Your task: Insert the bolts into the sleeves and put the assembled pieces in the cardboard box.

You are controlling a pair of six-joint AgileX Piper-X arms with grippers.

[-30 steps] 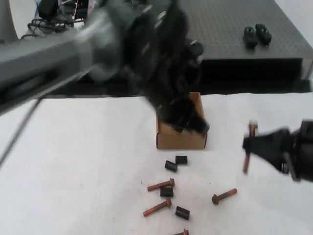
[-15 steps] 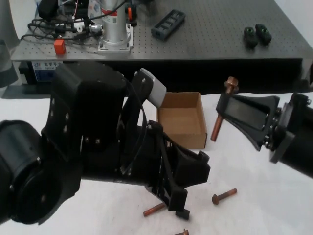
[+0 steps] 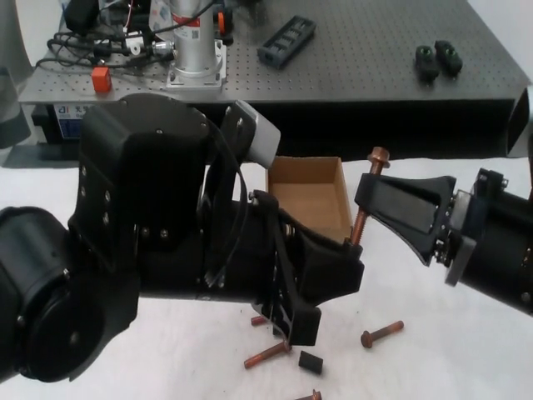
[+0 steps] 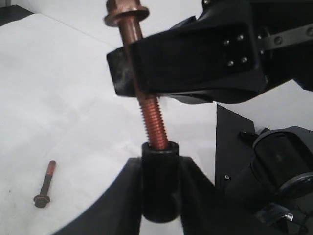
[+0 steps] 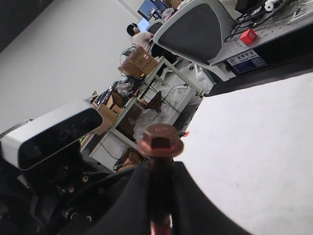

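Bolt meeting sleeve: the insertion step is going on now.

The copper bolt point(image 4: 152, 122) is standing upright, its threaded tip just entering the mouth of the black sleeve point(image 4: 159, 196), above the white surface point(image 3: 466, 367) and near the cardboard box point(image 3: 310, 187). The right gripper point(image 5: 159, 181) is clamping the bolt's shank below the head, and the left gripper point(image 4: 160, 164) is pinching the sleeve. A loose bolt point(image 3: 381, 334) and a spare sleeve point(image 3: 311, 362) are lying below. The next move, I judge, is calling for a straight push along the sleeve's axis — any tilt risks jamming — then the box.
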